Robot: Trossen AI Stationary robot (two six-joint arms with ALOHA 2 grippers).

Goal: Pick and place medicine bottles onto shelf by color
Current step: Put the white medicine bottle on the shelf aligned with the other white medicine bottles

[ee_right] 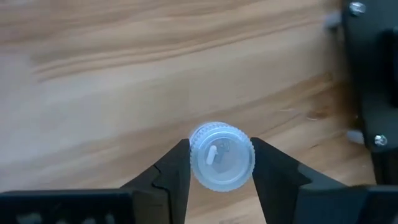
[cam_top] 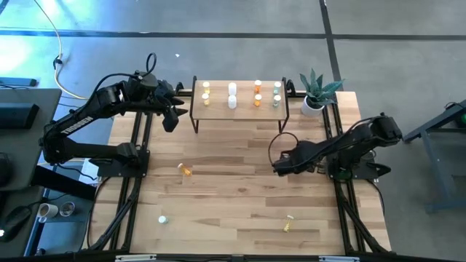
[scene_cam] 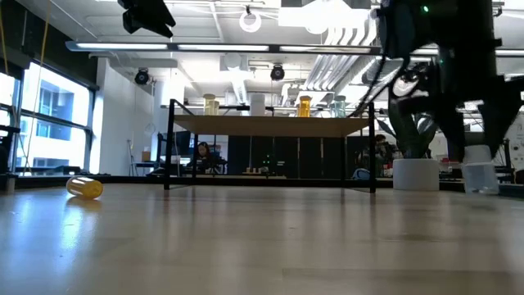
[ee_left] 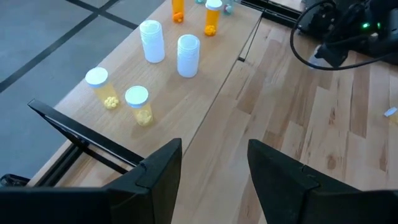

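Observation:
The light-wood shelf (cam_top: 240, 110) stands at the table's far side. On it bottles stand upright in pairs: yellow (cam_top: 206, 93), white (cam_top: 232, 94), orange (cam_top: 258, 93), pale green (cam_top: 277, 94). Three loose bottles lie on the table: an orange-yellow one (cam_top: 186, 169), a pale one (cam_top: 162, 218) and a yellow one (cam_top: 289, 224). My right gripper (cam_top: 279, 166) is low at the table's right middle, shut on a pale clear bottle (ee_right: 221, 155). My left gripper (ee_left: 214, 168) is open and empty, raised beside the shelf's left end. My right gripper pinches the pale clear bottle between its two fingers (ee_right: 174, 168), on opposite sides of its round cap (ee_right: 195, 158). The fingers come from above, pointing down. The bottle stands upright at table level (scene_cam: 480, 176); I cannot tell whether its base rests on the wood.
A potted green plant (cam_top: 314, 91) stands in a white pot right of the shelf. Black frame rails (cam_top: 135, 182) run along both sides of the table. Bare wood lies between the shelf and the loose bottles.

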